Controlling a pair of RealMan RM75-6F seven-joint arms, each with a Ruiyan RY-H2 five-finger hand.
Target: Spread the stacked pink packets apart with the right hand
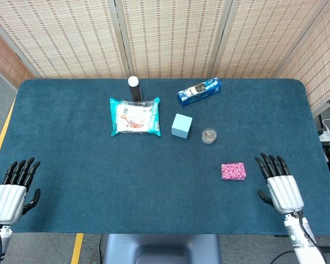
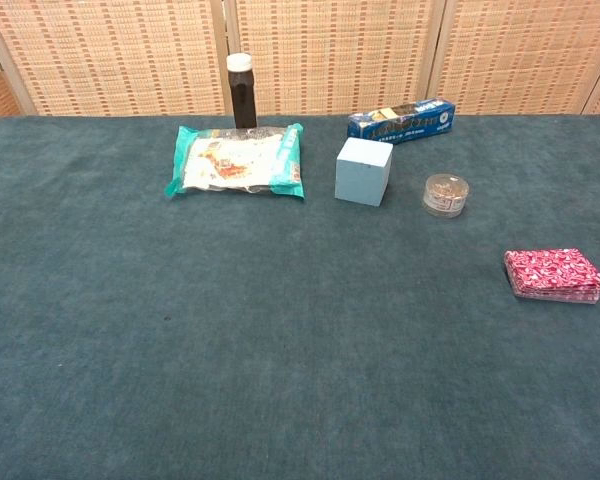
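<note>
Stack of pink patterned packets (image 1: pixel 234 171) lies flat on the dark teal felt-covered desk (image 1: pixel 99 181), right-front area, edges squared in the chest view (image 2: pixel 554 273); stack not yet spread. Right hand (image 1: pixel 280 185) hovers above the desk just beside the stack on its right, not touching it, fingers (image 1: pixel 270 164) straight, apart, holding nothing. Left hand (image 1: pixel 14 188) hovers at the far left desk edge, fingers extended and apart, empty, well apart from everything else. Neither hand appears in the chest view.

Other items, all toward the rear of the desk: teal-and-white plastic snack bag (image 1: pixel 135 116); dark bottle with white cap (image 1: pixel 133 88) just behind it; pale blue cube (image 1: pixel 181 125); small clear round container (image 1: pixel 209 135); blue rectangular box (image 1: pixel 199 91).

Risks, as judged:
- Packets look thin and slick; a sideways push may slide the whole stack across the felt instead of fanning it.
- Pressing too hard from above could pin all layers together; too lightly, and only the top packet moves.
- A sweep toward the rear could carry packets into the round container, the nearest neighbour.
- The stack sits low; fingertips may catch the felt first.
</note>
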